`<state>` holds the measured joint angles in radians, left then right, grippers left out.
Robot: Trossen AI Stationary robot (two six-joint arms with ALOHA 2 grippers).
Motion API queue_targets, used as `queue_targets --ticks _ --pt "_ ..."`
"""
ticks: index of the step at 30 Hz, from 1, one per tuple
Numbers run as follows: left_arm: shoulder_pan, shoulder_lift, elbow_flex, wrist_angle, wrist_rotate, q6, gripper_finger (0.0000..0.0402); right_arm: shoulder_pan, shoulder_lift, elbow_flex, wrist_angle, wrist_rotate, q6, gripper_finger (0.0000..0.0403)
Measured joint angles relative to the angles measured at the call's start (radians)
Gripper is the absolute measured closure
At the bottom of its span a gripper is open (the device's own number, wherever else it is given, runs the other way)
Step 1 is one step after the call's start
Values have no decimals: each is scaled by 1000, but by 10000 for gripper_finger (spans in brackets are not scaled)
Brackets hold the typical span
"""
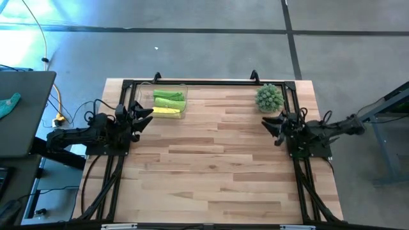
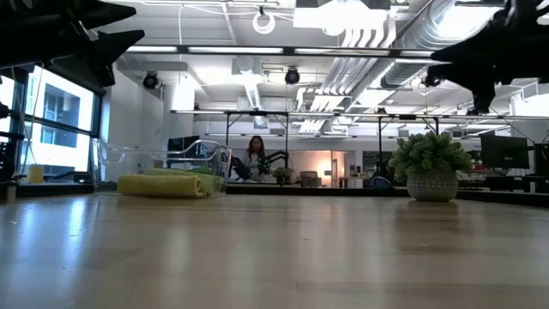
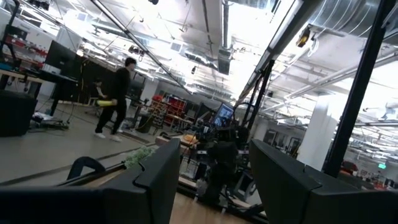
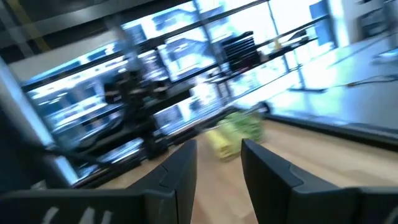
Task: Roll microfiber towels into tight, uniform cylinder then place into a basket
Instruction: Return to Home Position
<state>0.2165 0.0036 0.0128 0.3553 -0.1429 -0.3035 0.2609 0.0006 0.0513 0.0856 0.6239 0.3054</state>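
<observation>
Three rolled microfiber towels, one pale yellow towel (image 1: 166, 111) and two light green towels (image 1: 169, 97), lie in one clear plastic rectangular basket (image 1: 186, 102), just ahead of the left gripper (image 1: 146, 113), whose fingers are partly open and empty. The right gripper (image 1: 271, 126) has its fingers narrowly parted and empty, well apart from the basket. Both arms are folded, with the grippers above the wooden table (image 1: 217, 166).

One bench (image 1: 217, 166) carries one basket (image 1: 186, 102), one plant (image 1: 269, 98) and three rolls: two green towels (image 1: 169, 96) and one yellow towel (image 1: 166, 111). There are two arms, the left arm (image 1: 83, 135) and the right arm (image 1: 332, 130). The low view shows one person (image 2: 255, 154).
</observation>
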Motion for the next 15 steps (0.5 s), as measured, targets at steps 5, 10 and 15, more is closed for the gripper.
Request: queue_targets --ticks 5,10,15 --pt "0 0 0 0 0 0 220 -151 0 0 0 0 0 284" --pt "0 0 0 0 0 0 220 -293 0 0 -1 0 0 284" --pt "0 0 0 0 1 0 220 -434 0 0 -1 0 0 284"
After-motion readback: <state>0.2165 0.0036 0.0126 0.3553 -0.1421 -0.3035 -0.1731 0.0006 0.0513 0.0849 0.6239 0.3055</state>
